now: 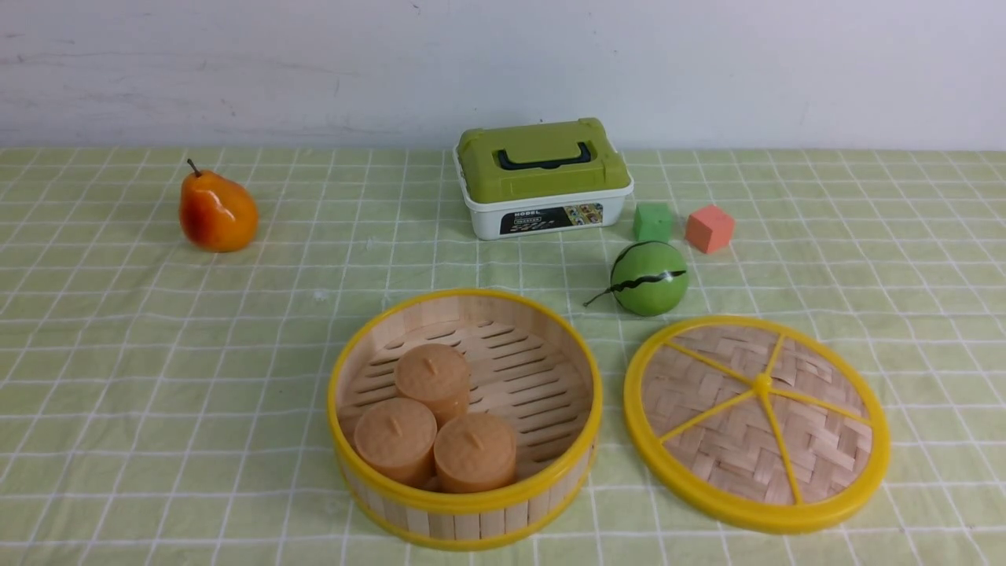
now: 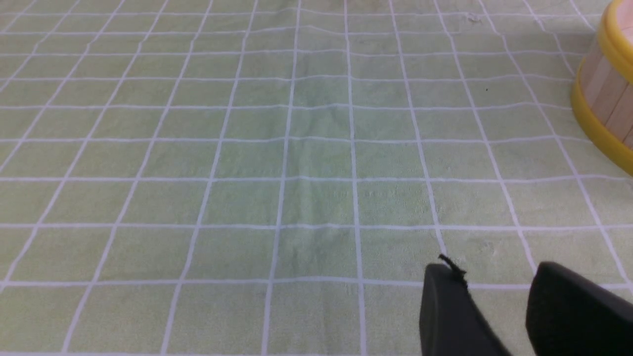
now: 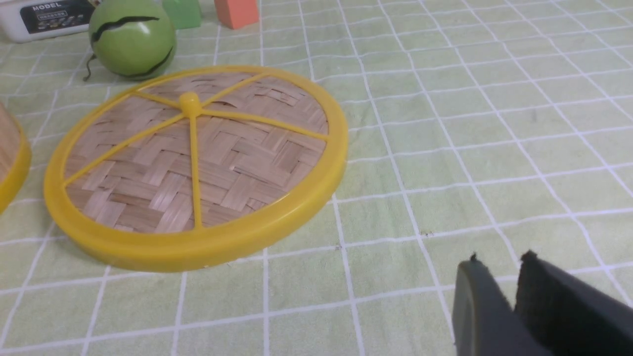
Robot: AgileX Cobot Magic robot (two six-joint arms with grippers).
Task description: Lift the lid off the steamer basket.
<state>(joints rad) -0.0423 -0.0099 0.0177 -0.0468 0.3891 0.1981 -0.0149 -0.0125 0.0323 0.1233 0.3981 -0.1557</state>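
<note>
The steamer basket (image 1: 464,503) stands open at the front centre, with three orange buns (image 1: 436,424) inside. Its wall shows in the left wrist view (image 2: 606,84). The lid (image 1: 754,424) lies flat on the cloth just right of the basket, apart from it. It also shows in the right wrist view (image 3: 198,168). Neither gripper shows in the front view. My left gripper (image 2: 489,269) is open and empty over bare cloth, left of the basket. My right gripper (image 3: 499,259) has its jaws nearly together and empty, over the cloth beside the lid.
A pear (image 1: 218,212) lies at the far left. A white box with a green lid (image 1: 542,177) stands at the back centre. A green cube (image 1: 653,222), an orange cube (image 1: 710,229) and a green striped ball (image 1: 649,278) sit behind the lid.
</note>
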